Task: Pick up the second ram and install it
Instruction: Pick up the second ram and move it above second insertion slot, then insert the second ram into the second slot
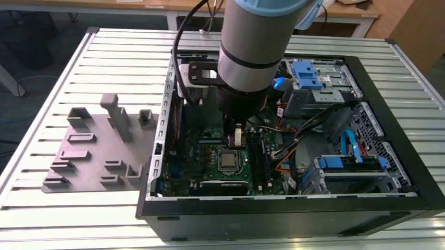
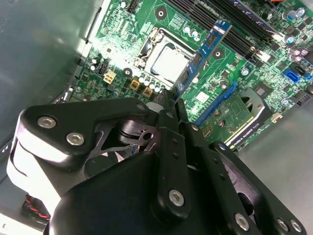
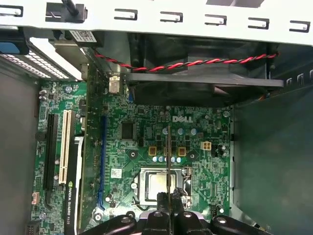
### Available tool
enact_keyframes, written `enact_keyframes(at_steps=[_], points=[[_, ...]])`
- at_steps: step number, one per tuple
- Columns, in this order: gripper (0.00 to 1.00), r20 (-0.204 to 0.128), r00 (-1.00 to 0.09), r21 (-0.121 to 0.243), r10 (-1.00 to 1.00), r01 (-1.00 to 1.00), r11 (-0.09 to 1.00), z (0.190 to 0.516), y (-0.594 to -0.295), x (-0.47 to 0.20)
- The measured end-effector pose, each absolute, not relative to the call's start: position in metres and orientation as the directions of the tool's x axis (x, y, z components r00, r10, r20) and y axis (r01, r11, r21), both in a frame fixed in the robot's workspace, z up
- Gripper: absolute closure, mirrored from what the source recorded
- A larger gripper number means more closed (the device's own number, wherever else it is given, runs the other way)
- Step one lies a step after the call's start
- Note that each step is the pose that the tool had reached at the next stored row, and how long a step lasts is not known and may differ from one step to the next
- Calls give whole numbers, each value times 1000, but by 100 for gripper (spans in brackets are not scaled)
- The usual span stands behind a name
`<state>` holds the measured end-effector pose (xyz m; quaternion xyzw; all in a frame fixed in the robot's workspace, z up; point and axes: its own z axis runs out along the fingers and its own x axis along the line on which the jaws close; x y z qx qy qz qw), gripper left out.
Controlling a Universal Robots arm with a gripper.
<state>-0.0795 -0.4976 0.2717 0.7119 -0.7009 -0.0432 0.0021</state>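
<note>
while the gripper hangs over the motherboard inside the open case, its fingers are pressed together on the second ram, which juts out past the fingertips across the processor socket. the dark memory slots lie just beyond the stick's far end, and i judge its long axis is not yet matched to theirs. in the first wrist view the stick shows edge-on as a thin line; the fingers hide its held end

table: ribbed bare metal | claw: matt black, maybe plastic | second ram: glossy blue board | motherboard: glossy green
</note>
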Motion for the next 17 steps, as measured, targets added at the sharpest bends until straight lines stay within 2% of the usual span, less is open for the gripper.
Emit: enact_keyframes(at_steps=[17], points=[[89,-67,-17,64,-998,-998,13,272,-498,-80]])
